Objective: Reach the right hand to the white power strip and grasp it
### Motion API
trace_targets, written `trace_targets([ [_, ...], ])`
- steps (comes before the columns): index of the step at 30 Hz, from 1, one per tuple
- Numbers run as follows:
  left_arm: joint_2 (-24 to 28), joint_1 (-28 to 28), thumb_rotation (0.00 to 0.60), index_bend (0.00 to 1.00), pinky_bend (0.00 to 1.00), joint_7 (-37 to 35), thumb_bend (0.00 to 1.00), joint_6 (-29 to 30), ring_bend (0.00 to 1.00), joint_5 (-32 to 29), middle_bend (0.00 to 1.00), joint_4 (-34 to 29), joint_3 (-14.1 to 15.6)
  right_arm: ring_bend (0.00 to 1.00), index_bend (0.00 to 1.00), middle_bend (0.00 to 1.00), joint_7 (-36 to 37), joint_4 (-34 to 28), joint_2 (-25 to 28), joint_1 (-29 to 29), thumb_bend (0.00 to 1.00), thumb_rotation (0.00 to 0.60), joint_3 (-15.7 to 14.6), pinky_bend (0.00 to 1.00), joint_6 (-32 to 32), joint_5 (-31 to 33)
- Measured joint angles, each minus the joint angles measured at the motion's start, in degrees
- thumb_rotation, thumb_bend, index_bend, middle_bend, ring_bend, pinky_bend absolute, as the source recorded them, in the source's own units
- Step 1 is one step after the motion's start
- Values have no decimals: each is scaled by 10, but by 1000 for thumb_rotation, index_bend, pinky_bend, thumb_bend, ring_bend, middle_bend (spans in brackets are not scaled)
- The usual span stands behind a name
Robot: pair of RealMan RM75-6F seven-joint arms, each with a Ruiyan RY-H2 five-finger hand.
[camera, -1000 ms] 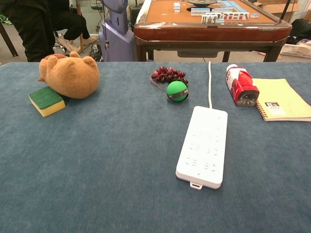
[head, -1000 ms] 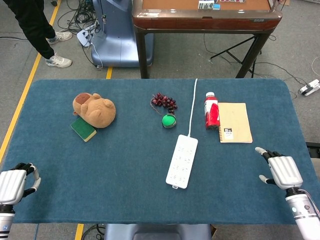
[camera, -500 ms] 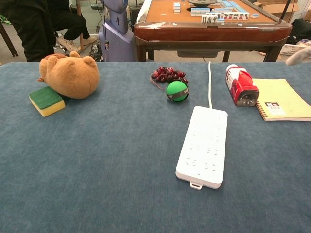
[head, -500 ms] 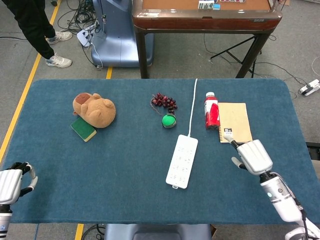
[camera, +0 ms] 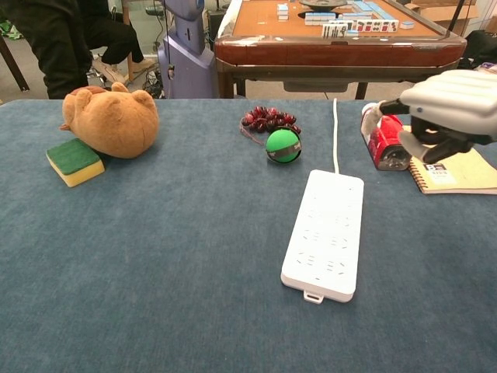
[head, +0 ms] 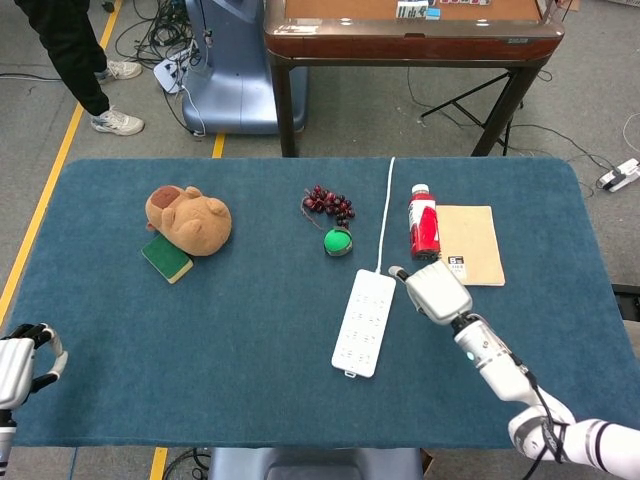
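Right robot hand above the blue bench, just beside the far right corner of the white strip and not touching it; in the chest view the same hand hangs clear of the cloth with fingers apart and partly curled downward, holding nothing. The strip lies flat to the left of this hand, its long axis running away from the robot, its cord leading off the far edge of the bench. Directly beyond the hand lies a red bottle on its side, and beside that, to the hand's right, a tan notebook; in the chest view the hand overlaps both the bottle and the notebook. Further left beyond the strip: a green ball and a dark red bead cluster. Well to the left: a brown plush resting against a green sponge. Left robot hand at the near left edge of the bench, well apart from everything, fingers curled; whether it is fully closed cannot be told.
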Motion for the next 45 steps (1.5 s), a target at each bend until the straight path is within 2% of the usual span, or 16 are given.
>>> trace_targets([
  [7,2,3,600,476,585,-8,398,4,386,-1,500,3,-2,1000,261,1000,-30,58,-60,52,695,600,7,1000,-48,58],
  [13,4,5,600,478,585,-12,397,6,387,-7,500,7,-5,1000,283,1000,-53,72,-82,71,698,600,-3,1000,-61,88],
  [17,3,5,600,479,585,-13,397,5,387,-10,500,8,-6,1000,318,1000,-59,75,-87,76,698,600,-13,1000,-61,97],
  [31,2,5,600,479,585,-11,397,-1,387,-16,499,11,-7,1000,350,1000,-67,88,-95,90,698,600,-37,1000,-63,129],
  [45,2,5,600,479,585,-13,397,-3,387,-17,500,11,-8,1000,349,1000,-65,99,-103,102,698,600,-44,1000,-56,144],
])
